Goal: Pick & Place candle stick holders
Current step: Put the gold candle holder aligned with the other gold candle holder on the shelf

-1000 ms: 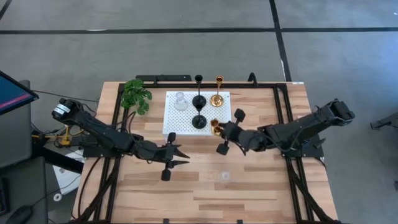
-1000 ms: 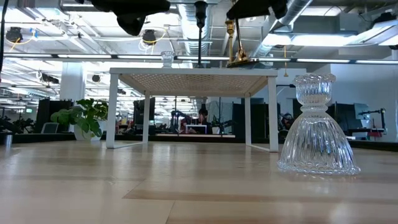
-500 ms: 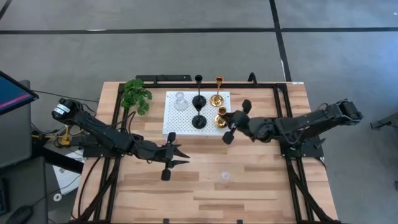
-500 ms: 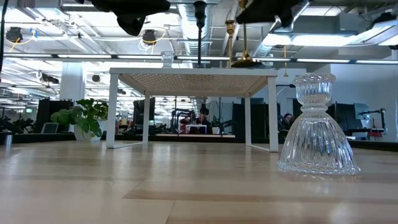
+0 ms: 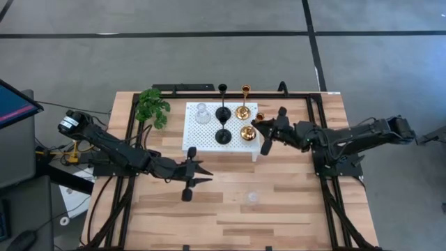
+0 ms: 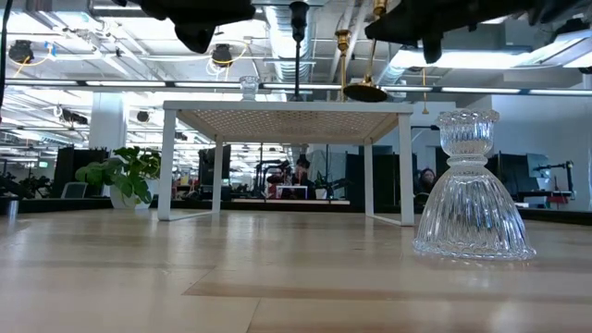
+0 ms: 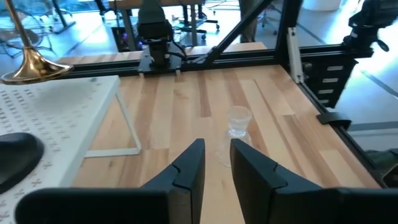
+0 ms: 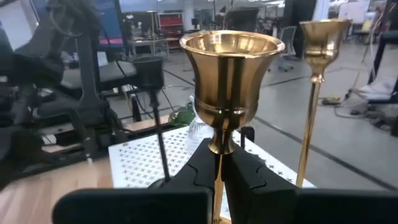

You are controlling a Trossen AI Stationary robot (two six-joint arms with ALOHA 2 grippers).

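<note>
My right gripper is shut on a shiny gold holder over the near right corner of the white perforated platform. On the platform stand a clear glass holder, two black holders and a taller gold holder. Another clear glass holder stands on its wide ribbed base on the bare wood, large in the low view. My left gripper hovers open and empty near the table's middle, left of that glass holder. My right gripper pinches the gold holder's thin stem between its two fingers, just below the cup. The fingers come level from the table's right side, across the stem. The holder is tilted, its cup leaning to the right, its base at about the platform's top; whether it touches, I cannot tell.
A green leafy plant stands at the far left of the table. Black frame rails run along the table's sides and far edge. Bare wood lies along the near half of the table.
My right gripper has carried the gold holder a little toward the platform's far edge, still above its near right corner, and has turned about a little. The holder's cup leaned left and now leans right. My left arm has kept still.
</note>
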